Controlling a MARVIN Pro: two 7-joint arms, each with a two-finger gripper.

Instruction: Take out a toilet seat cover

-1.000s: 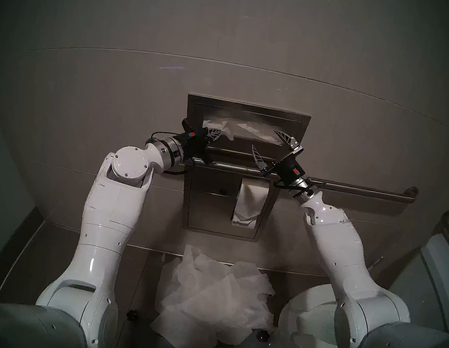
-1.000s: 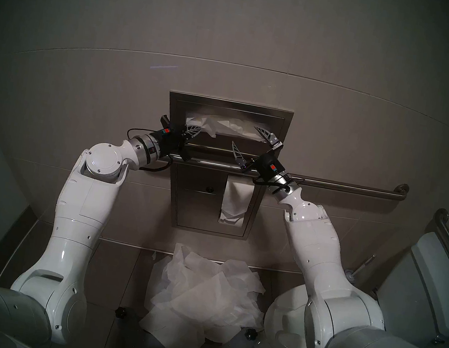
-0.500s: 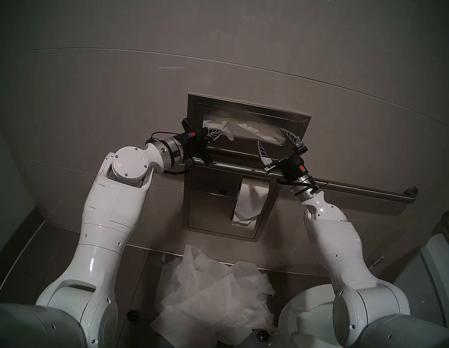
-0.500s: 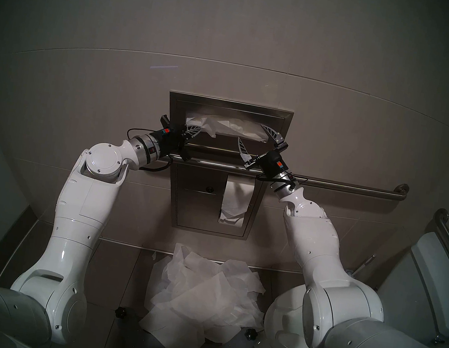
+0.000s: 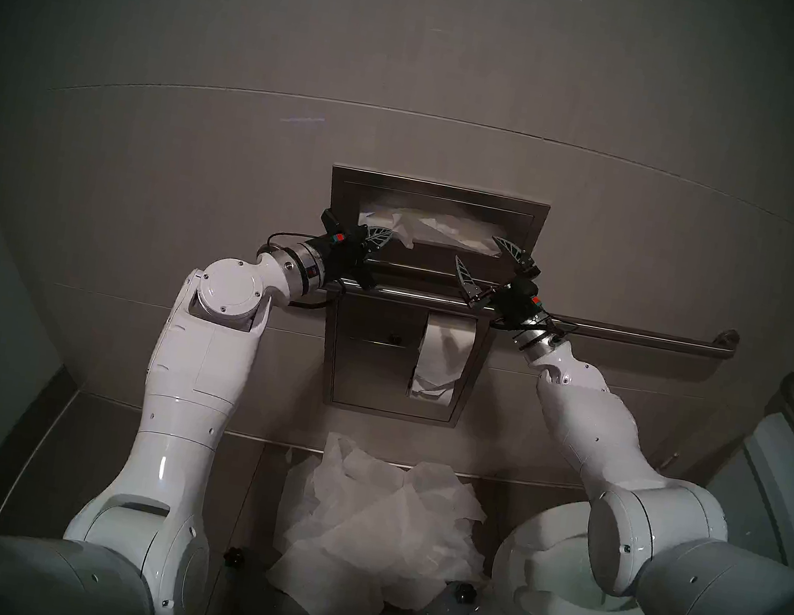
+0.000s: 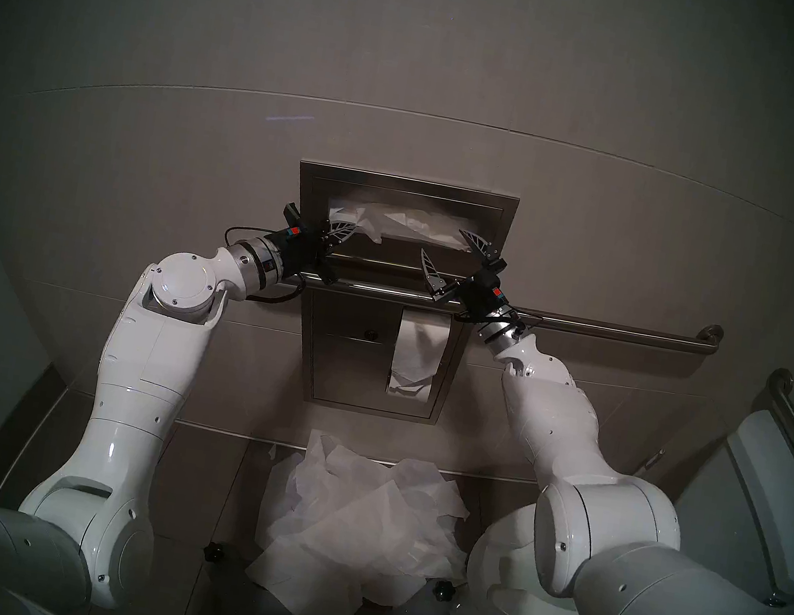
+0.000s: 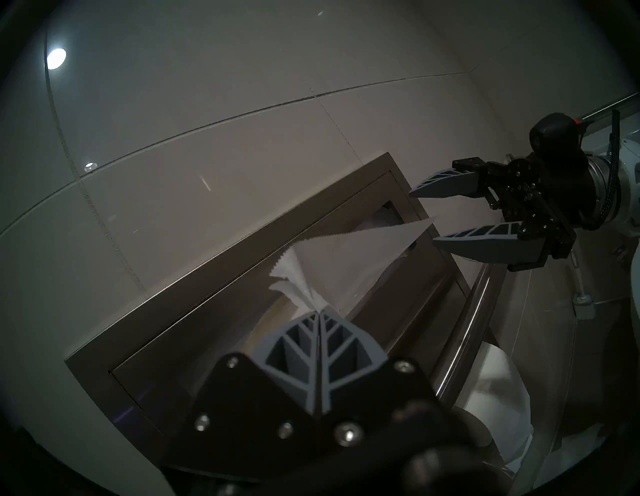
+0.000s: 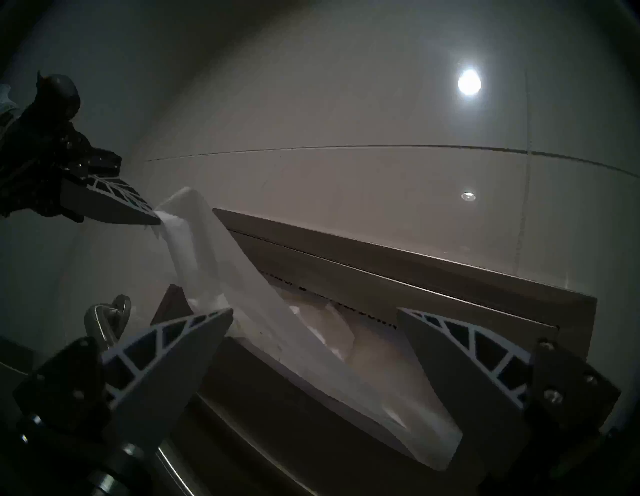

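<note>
Tile, grey and large, covers the wall (image 5: pixel 420 72) above and behind both pincers, where a steel dispenser (image 5: pixel 440 193) sits recessed. The left gripper (image 7: pixel 319 313) is pinched closed on a corner of the toilet seat cover (image 7: pixel 353 249), which stretches from it back into the slot. The right gripper (image 8: pixel 311 329) is spread open just before the cover's far end. Below them run a grab bar (image 5: pixel 637 335), a paper heap (image 5: pixel 377 527) on the floor and a toilet (image 5: pixel 540 603).

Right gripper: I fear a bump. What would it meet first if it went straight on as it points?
Probably the seat cover stretched across the dispenser slot, which lies between the open right gripper's fingers; depth is unclear.
</note>
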